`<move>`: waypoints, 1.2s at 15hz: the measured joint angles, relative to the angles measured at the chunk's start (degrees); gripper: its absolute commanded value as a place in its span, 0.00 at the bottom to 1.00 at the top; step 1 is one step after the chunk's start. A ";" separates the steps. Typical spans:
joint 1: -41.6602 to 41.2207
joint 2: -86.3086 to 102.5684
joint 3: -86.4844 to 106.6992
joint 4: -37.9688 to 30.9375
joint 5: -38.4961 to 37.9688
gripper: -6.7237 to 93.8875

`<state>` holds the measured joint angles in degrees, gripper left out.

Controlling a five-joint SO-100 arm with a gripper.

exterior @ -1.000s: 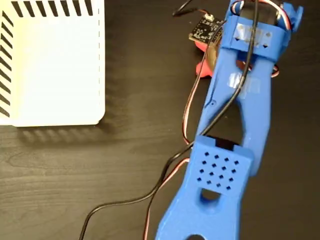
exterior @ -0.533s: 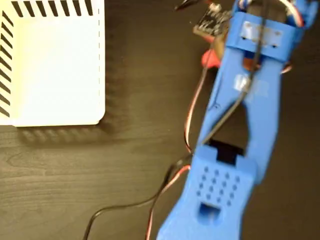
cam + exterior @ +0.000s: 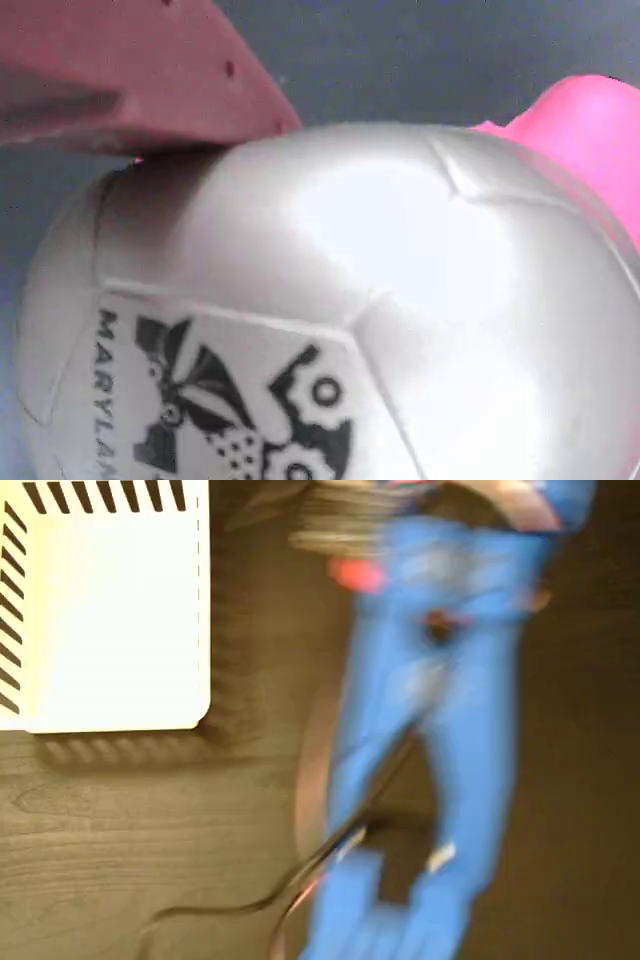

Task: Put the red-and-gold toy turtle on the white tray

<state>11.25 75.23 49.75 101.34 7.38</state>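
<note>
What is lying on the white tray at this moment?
Nothing shows on the visible part of the white tray. Its left and top run out of frame; the turtle is by the tool, apart.

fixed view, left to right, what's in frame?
white tray → bare dark table → red bit of the toy turtle → blurred blue arm

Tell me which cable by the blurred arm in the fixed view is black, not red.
The black cable running from bottom left across the dark table to the blue arm; the red wire beside it arcs upward.

blue arm (image 3: 420,740) swung leftward, now motion-blurred, turtle (image 3: 357,575) carried left
</note>
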 measured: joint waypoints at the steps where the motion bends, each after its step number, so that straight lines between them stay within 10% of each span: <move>1: -5.62 4.92 2.81 -0.79 0.00 0.07; 7: -26.63 2.46 4.75 -2.55 -0.79 0.07; 18: -29.88 -16.52 -3.87 -6.77 -3.16 0.13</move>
<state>-18.63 58.71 45.88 94.57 4.22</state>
